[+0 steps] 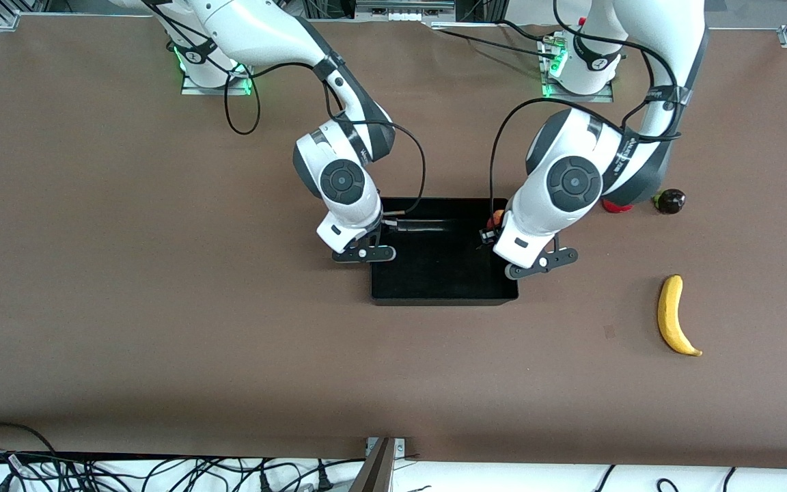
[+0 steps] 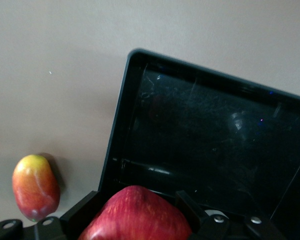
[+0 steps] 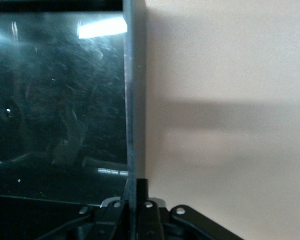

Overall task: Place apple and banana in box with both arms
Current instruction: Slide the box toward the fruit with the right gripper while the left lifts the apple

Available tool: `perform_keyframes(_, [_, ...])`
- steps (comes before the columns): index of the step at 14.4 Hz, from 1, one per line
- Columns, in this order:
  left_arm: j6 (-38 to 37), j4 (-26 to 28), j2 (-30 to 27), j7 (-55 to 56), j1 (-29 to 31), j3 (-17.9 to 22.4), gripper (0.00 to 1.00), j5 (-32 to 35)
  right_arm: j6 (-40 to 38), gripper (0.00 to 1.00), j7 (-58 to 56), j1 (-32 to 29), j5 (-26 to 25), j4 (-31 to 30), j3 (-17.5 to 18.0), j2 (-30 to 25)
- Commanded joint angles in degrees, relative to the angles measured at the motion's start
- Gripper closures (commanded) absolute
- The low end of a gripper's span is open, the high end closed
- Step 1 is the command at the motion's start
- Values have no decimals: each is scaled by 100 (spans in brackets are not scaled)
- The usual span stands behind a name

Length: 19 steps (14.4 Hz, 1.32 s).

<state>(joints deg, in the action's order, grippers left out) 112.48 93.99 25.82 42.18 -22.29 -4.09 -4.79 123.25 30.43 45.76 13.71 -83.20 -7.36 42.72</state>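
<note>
So I have the left gripper (image 2: pixel 140 227) clamped on the apple (image 2: pixel 135 215) over the box (image 1: pixel 434 290), the right gripper (image 3: pixel 135 210) pinching its rim, and the banana (image 1: pixel 673 316) untouched on the tabletop (image 1: pixel 161 307).

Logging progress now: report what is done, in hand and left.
Done: nothing lies in the box yet. In hand: the left gripper holds the apple over the box's corner; the right gripper is shut on the box's wall. Left: dropping the apple in, then the banana, lying on the table.
</note>
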Motion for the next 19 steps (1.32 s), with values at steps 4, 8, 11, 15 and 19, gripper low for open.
perform_keyframes(4, [598, -100, 546, 536, -529, 40, 100, -83, 182, 0, 16, 73, 141, 182, -72, 105])
perform_keyframes(8, [1117, -100, 889, 993, -653, -171, 100, -57, -307, 0, -160, -163, 106, 182, -169, -482])
perform_keyframes(11, [1354, -100, 1056, 1195, -741, -249, 100, -13, -1282, 0, -791, -794, 149, 182, -414, -1229])
perform_keyframes(15, [1610, -100, 1206, 1582, -890, -347, 100, 5, -2338, 0, -1434, -1665, 158, 173, -547, -2011])
perform_keyframes(19, [1619, -100, 1311, 1705, -900, -531, 100, 363, -2682, 0, -1654, -1808, 114, -186, -933, -2828])
